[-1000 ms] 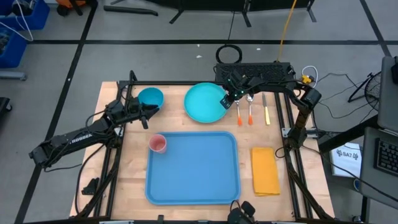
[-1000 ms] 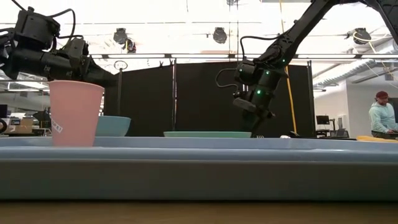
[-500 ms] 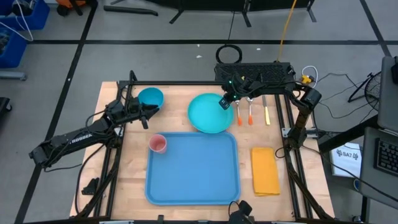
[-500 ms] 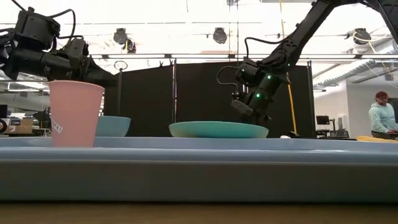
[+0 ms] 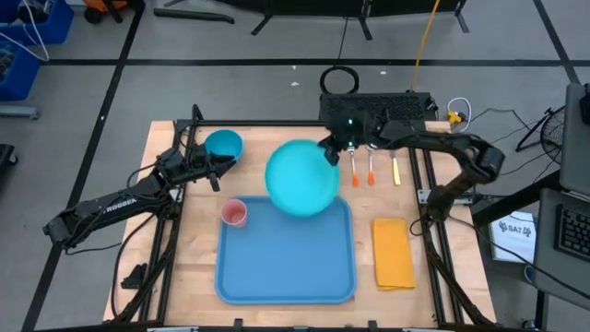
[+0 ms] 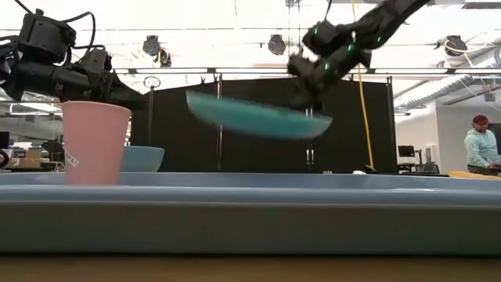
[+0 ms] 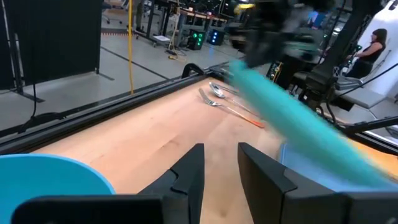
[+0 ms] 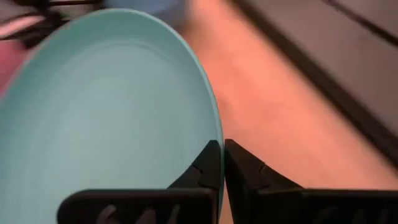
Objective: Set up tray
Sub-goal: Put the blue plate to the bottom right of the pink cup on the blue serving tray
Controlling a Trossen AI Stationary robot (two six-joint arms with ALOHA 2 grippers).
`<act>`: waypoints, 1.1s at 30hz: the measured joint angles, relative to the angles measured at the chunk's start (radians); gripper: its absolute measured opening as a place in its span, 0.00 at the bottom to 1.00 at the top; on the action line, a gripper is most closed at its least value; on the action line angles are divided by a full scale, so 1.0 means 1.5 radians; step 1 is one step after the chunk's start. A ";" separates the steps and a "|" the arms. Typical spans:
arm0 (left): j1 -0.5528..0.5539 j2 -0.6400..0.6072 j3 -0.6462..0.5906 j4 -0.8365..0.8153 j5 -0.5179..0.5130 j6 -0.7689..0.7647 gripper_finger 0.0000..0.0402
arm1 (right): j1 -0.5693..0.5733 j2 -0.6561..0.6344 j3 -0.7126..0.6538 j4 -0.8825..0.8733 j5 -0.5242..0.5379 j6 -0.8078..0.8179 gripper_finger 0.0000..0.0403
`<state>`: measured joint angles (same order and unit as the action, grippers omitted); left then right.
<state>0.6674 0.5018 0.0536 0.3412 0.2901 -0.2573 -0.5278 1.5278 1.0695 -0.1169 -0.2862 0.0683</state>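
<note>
The turquoise plate (image 5: 300, 177) hangs tilted in the air over the far edge of the blue tray (image 5: 286, 263), with my right gripper (image 5: 330, 152) shut on it. In the low view the plate (image 6: 258, 116) is well above the tray (image 6: 250, 196). A pink cup (image 5: 234, 213) stands upright in the tray's far left corner. My left gripper (image 7: 221, 168) waits open and holds nothing, next to a blue bowl (image 5: 222, 145) at the table's far left. My right gripper pinches the plate's rim (image 8: 215, 127) between its two fingers (image 8: 208, 167), one on the plate's upper face and one on its underside. It comes at the plate's far right side, slanting downward. The plate is lifted clear, and its free side is tipped up.
Several utensils (image 5: 371, 166) with orange and yellow handles lie at the far right of the table. A yellow-orange napkin (image 5: 394, 251) lies right of the tray. A person (image 6: 479, 145) stands in the room beyond the table.
My right gripper has risen and swung toward the table's near left with the plate. The plate lay flat on the table beyond the tray; now it is lifted clear, tilted, and partly over the tray's far edge.
</note>
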 joint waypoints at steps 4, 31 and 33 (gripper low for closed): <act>0.000 0.000 0.000 0.000 0.000 0.000 0.25 | 0.086 -0.033 0.000 -0.043 0.024 -0.001 0.00; -0.002 0.001 0.000 0.003 0.015 -0.010 0.25 | 0.328 0.064 -0.063 0.032 0.138 0.108 0.00; -0.002 0.001 0.000 0.004 0.015 -0.010 0.25 | 0.328 0.063 -0.073 0.034 0.139 0.122 0.00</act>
<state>0.6651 0.5026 0.0536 0.3473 0.3132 -0.2722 -0.0353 1.6230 0.9597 -0.0656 -0.0783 0.2506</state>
